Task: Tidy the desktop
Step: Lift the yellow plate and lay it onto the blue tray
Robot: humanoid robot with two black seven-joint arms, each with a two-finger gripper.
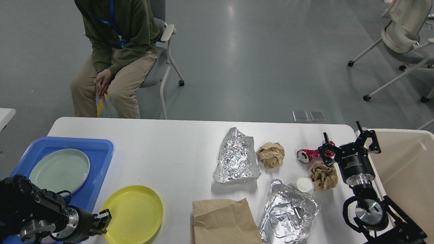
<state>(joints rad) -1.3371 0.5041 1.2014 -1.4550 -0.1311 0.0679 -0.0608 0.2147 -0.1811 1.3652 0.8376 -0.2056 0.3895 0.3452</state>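
left gripper (105, 217) jaws at the round yellow plastic plate (133, 214) rim — closure unclear; right gripper (349, 144) jaws apart; plate may slide off the white counter (162, 149).

Lab or office test space: polished grey floor (237, 67), wheeled office chairs (403, 37), seated lanyard-wearing observer (115, 51).

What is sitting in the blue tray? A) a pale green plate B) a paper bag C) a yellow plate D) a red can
A: the pale green plate lies inside the blue tray, while the yellow plate sits beside it on the desktop.
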